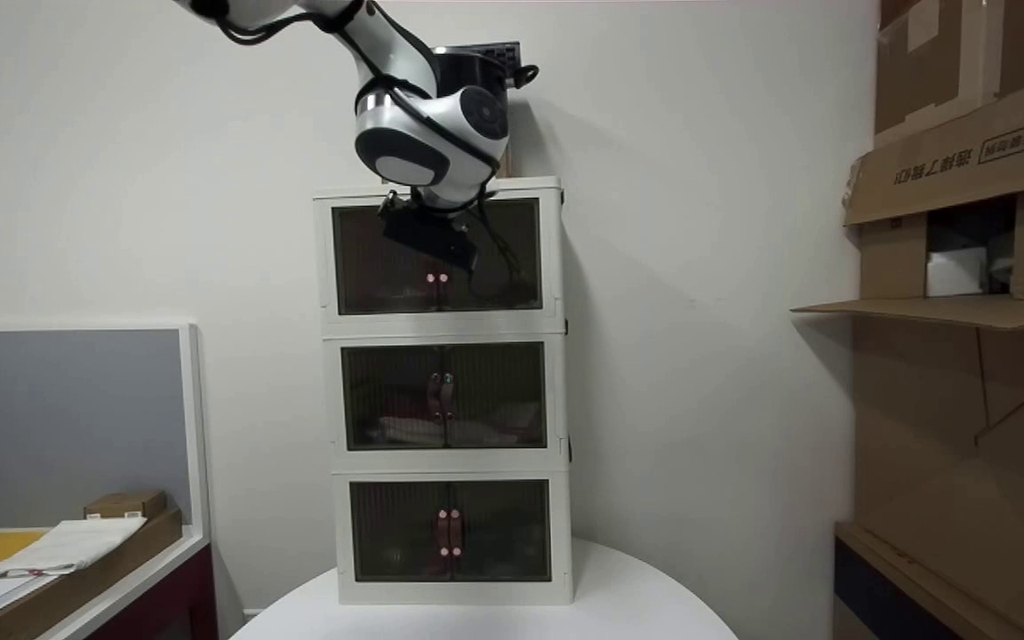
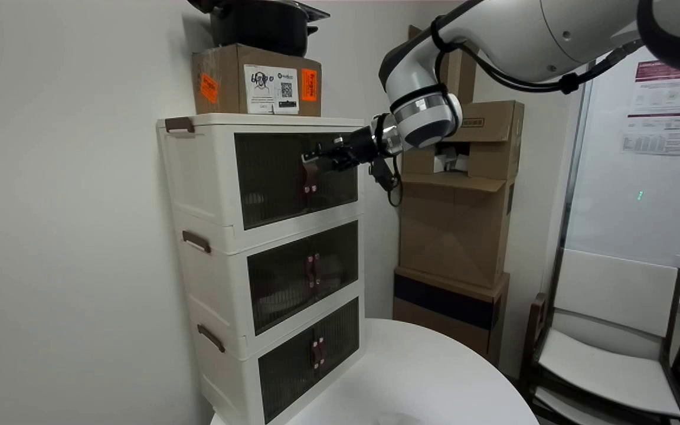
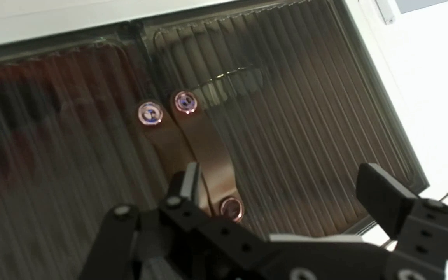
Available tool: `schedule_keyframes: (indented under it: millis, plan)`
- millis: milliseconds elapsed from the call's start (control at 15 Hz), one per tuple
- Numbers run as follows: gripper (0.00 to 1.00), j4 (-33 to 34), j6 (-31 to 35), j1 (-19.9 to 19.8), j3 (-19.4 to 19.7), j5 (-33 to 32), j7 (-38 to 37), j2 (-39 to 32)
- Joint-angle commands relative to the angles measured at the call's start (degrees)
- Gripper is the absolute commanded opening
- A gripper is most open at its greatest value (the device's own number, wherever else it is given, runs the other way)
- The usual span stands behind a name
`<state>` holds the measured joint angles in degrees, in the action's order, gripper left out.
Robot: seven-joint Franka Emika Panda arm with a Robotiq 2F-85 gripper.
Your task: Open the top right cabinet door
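Cabinet, white, three-tiered, stands upright on the round white bench; dark tinted doors close each tier. Behind the middle pair I see a pale bundle; contents of the lowest tier are too dim to identify. On the cabinet's top rests a cardboard box, bearing a black pot. At right, a carton with its flap down holds white items.

Top right cabinet door: right half of the uppermost tier, closed beside the left door. Reddish and dark patches show in its panel; contents or reflections, I cannot tell.

Jaws: released, spread wide, on the near side of the uppermost tier, just in front of where its doors meet. In the wrist view the jaw at the picture's left overlaps the top right door's handle; the one at the picture's right stands before the left door, whose handle shows in the gap. Contact with either handle cannot be determined.
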<state>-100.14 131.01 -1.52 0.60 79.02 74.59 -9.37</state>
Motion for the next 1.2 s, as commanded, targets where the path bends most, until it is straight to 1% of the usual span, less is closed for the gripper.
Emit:
schedule_keyframes:
  millis: [0, 467, 733, 867, 1133]
  plan:
    - [1.00, 3.25, -0.90, -0.08, -0.18, -0.58, 1.55, -2.36]
    - [1.00, 5.29, 0.12, -1.04, 0.43, -0.24, 1.68, -3.96]
    - [1.00, 6.44, -0.83, -1.17, 0.20, -0.80, 1.17, -5.38]
    - [1.00, 6.91, -3.48, -1.40, -0.14, -0.60, 1.34, -6.23]
    - [1.00, 8.46, -12.40, -2.50, -0.46, 0.40, 2.44, -7.96]
